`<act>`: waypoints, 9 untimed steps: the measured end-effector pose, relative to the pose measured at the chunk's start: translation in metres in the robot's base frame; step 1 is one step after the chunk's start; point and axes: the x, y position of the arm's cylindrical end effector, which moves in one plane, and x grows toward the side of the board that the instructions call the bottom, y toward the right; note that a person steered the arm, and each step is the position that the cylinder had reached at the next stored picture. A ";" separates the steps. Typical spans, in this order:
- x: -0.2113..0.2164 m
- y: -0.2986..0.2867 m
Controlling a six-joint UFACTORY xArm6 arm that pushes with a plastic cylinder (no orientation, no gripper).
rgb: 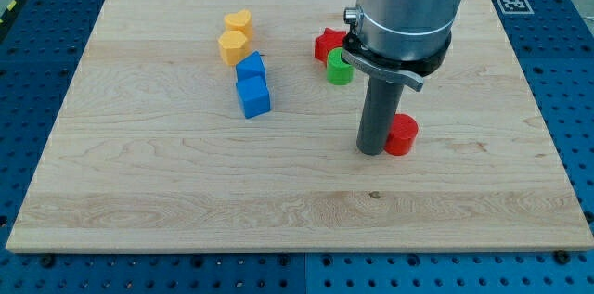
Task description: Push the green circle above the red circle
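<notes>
My tip [372,150] rests on the table [139,192], at the end of a straight dark rod that drops from a wide grey cylinder at the view's top; there are no jaws on this arm, so there is nothing released or clenched to report — only the rod's lower end. The tip stands just to the view's left of the red circle [403,135], touching it or all but touching it; the exact contact is hard to make out. The green circle [339,70] sits well above the tip toward the view's top and a little to the left, partly hidden by the arm's grey collar, and it lies up and to the left of the red circle, clearly apart from it. Pressed against the green circle's upper left is a red star [326,45]. Farther to the view's left stand two blue blocks — the upper blue block [251,65] and the lower blue block [253,96] — touching one another, the upper one a triangle, the lower one roughly cube-like. Above them, a yellow heart [238,23] sits just over a yellow block [232,47] of uncertain shape, the two in contact.
</notes>
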 end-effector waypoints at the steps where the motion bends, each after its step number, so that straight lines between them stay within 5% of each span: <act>1: -0.022 -0.033; 5: -0.151 -0.089; 8: -0.155 -0.028; 9: -0.155 -0.056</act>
